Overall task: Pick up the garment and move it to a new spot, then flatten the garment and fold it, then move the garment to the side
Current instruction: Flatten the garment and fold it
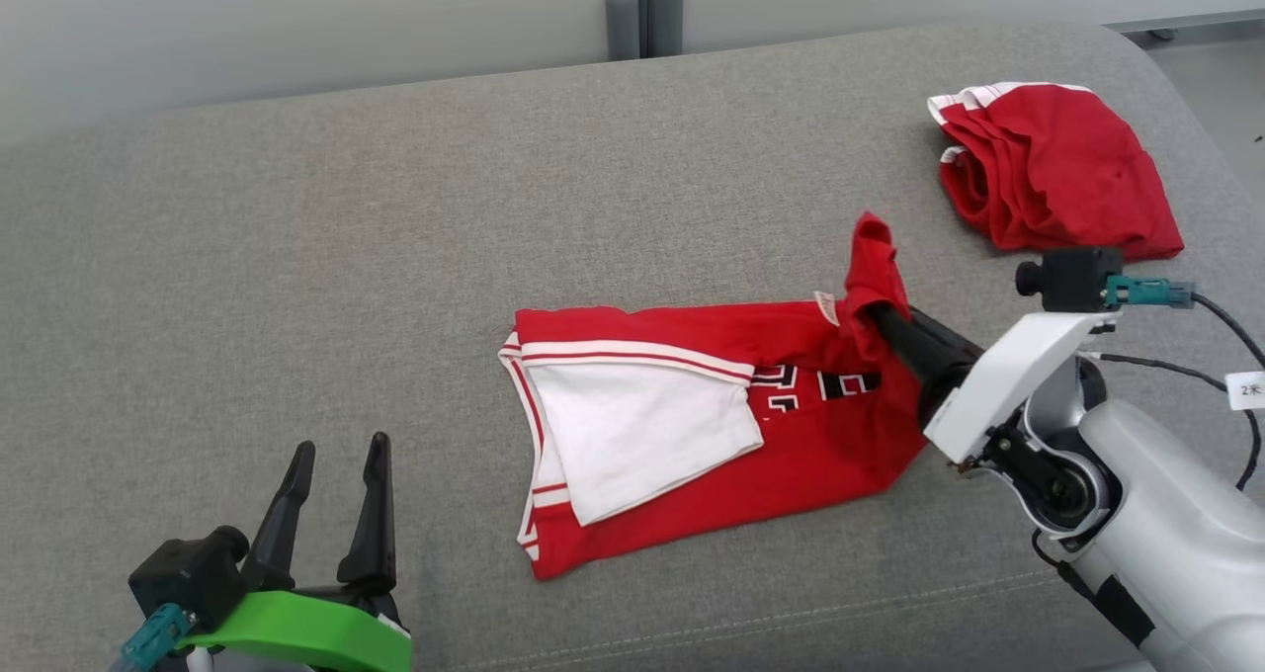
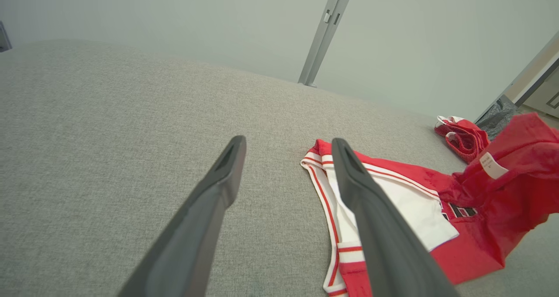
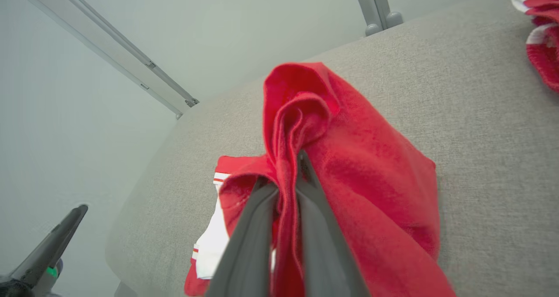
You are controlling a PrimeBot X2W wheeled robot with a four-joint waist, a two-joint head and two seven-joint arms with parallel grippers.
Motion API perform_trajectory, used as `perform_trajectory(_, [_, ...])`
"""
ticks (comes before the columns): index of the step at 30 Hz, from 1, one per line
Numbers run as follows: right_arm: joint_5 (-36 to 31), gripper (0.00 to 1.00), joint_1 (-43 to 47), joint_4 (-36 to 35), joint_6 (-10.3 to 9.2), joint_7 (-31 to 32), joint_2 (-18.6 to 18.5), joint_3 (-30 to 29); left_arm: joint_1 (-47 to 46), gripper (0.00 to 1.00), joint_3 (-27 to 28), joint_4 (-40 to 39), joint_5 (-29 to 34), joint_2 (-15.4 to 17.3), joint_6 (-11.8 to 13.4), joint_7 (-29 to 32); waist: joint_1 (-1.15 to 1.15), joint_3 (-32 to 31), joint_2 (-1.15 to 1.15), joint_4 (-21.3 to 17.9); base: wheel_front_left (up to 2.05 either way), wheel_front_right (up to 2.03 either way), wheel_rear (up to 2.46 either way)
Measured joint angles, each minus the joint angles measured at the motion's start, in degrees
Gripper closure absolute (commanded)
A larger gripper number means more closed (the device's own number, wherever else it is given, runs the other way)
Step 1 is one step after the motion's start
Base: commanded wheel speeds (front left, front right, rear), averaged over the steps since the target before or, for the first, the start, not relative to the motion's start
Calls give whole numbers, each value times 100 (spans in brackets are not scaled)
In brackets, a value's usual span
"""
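The garment is a red jersey with white trim and a white panel, lying partly folded on the grey couch cushion. My right gripper is shut on its right end, and a bunch of red cloth is pinched and lifted above the cushion. The right wrist view has that cloth wrapped over my two closed fingers. My left gripper stands open at the lower left, apart from the garment. Its spread fingers frame the jersey's white-trimmed edge in the left wrist view.
A second red garment with white trim lies bunched at the cushion's far right, near its rounded edge. Pale walls and a grey post stand behind the cushion. Bare cushion stretches to the left and back.
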Motion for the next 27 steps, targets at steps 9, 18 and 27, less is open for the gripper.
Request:
perform_trajectory(9, [212,100,-127,-454,0,407,331,546,-1,0,-54,14,-1,-74,-3,-1,0,-46,0,225,0,0,0])
perform_trajectory(18, [182,100,-288,94,0,744,566,801,-7,0,-123,73,-18,-168,-11,-10,0,-27,0,547,0,0,0])
perform_trajectory(27, [42,100,-614,702,-67,984,936,1013,-34,0,-214,176,-59,-234,-70,-44,0,48,0,910,0,0,0])
